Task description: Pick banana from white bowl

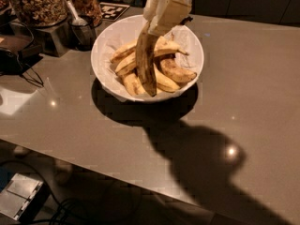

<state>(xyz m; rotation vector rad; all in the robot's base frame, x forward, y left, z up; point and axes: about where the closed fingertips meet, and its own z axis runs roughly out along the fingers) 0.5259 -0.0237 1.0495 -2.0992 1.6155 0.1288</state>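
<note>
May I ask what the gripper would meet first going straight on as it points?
Pointing down into the white bowl, the gripper, holding the banana, would likely press it onto the other bananas.

tool (158, 26) at top centre, tight on banana (146, 64)
</note>
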